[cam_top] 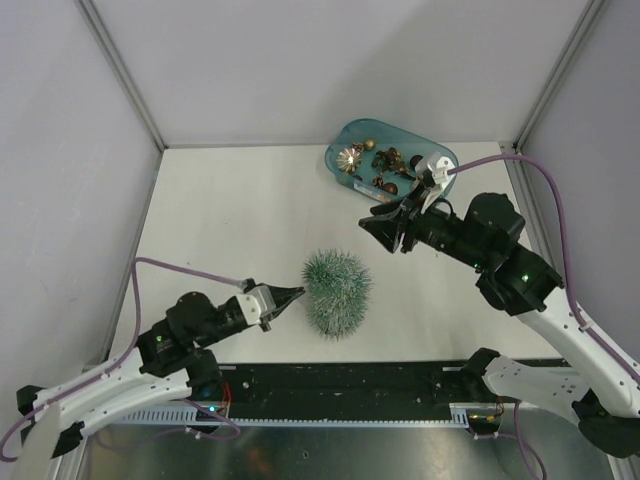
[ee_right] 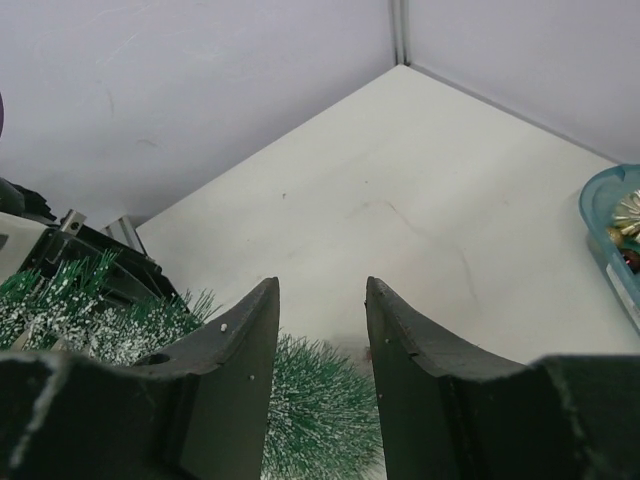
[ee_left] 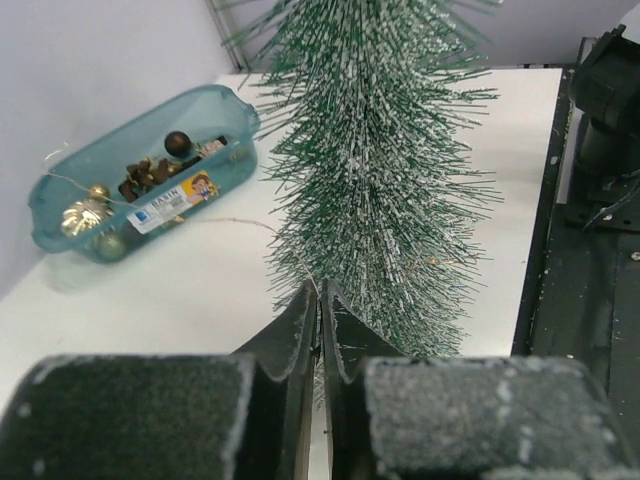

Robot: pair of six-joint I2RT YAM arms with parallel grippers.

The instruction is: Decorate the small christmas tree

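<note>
Here's the small frosted bluish-green bottle-brush christmas tree, standing near the middle of the white bench, a little toward the near edge. No ornament shows on its bristles yet. The left gripper sits just to its left, tips right at the bristles, jaws all but together with only a slit between them. A fine wire runs across the bench from the tray toward the tree. Whether it's pinched in that slit, I cannot tell.

Over on the far right, the right gripper hovers between the tree and the teal oval plastic tray, jaws apart and nothing between them. In the tray lie a gold fan-shaped ornament and several dark brown baubles.

My read: decorating has barely begun, and this is the step of working the fine wire onto the tree. The next move calls for the left gripper to move its tips into the tree, while the right gripper closes high above the bench, away from the baubles.

Writing? A white sticker on the tray's wall appears to read "BASIN", beside a small cartoon figure. The finer print is too small to read.
</note>
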